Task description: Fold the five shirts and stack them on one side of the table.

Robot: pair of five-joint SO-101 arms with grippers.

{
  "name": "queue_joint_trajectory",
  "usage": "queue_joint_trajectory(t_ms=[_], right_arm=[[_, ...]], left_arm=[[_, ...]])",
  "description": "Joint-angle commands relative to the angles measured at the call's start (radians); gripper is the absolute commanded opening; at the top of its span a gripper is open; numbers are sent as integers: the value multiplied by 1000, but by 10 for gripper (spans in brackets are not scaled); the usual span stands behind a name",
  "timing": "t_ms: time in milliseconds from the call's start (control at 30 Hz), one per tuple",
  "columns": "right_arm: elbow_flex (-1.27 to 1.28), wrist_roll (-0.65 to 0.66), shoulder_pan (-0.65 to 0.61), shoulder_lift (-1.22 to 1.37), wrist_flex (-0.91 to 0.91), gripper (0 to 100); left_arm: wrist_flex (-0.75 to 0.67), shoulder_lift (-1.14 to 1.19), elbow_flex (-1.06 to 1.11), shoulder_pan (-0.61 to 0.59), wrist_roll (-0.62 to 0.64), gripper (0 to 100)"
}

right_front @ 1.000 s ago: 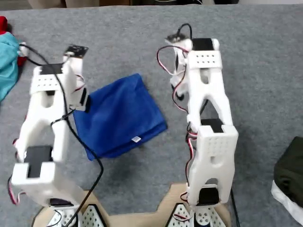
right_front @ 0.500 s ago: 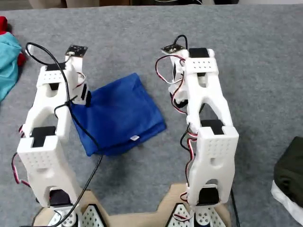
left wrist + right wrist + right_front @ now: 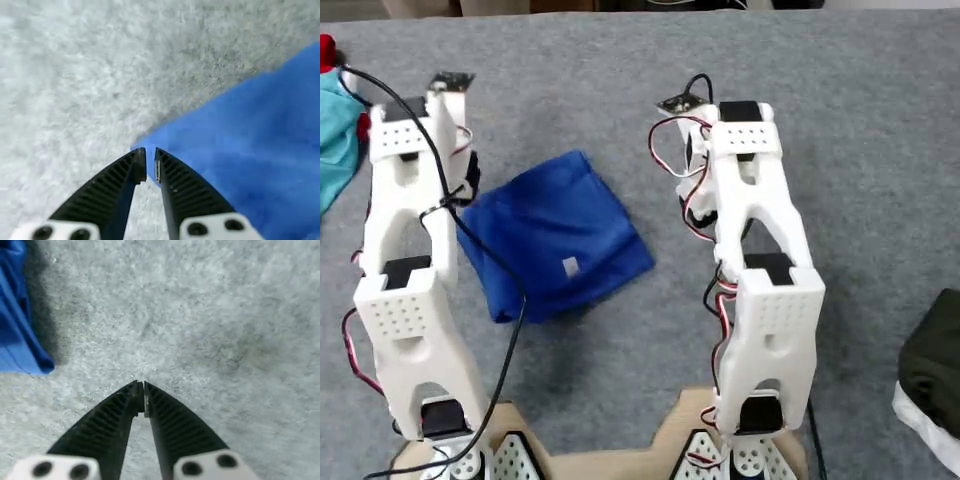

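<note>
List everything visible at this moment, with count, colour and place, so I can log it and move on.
blue shirt: one, blue, folded, on the table between the two arms, nearer the left one.
teal garment: one, teal, at the table's left edge, cut off by the frame.
red cloth: one, red, at the left edge just beyond the teal garment, partly seen.
dark garment: one, very dark, at the table's right edge.
white garment: one, white, under the dark garment.
table: one, grey, felt-like surface.
wooden base: one, light wood, near edge, under the arms.
left gripper: one, black fingers, shut on the blue shirt's corner.
right gripper: one, black fingers, shut, over bare table beside the blue shirt.
</note>
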Motion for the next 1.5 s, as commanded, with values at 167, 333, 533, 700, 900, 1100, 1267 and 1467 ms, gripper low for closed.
queue_joint_trajectory(t_ms=[167,333,533,700,900,1100,1267,1467], right_arm=[[5,17,-73,-335,61,5],[54,-26,-269,-366,72,5],[234,-169,-381,-266,-173,5],[245,-238,-357,-104,-282,5],[150,-236,-220,67,-252,5],[-22,-235,-176,104,-104,5],[-248,-235,-222,102,74,5],[-519,-245,-259,102,196,5]], left_arm=[[193,-4,-250,-2,-2,138],[189,-1,-146,3,-3,53],[123,-1,55,25,-2,19],[-3,-1,190,25,0,19],[-43,-1,253,0,-3,19],[-44,-1,249,-12,-5,19],[-37,-7,249,-9,-3,19],[81,-12,144,-15,-8,19]])
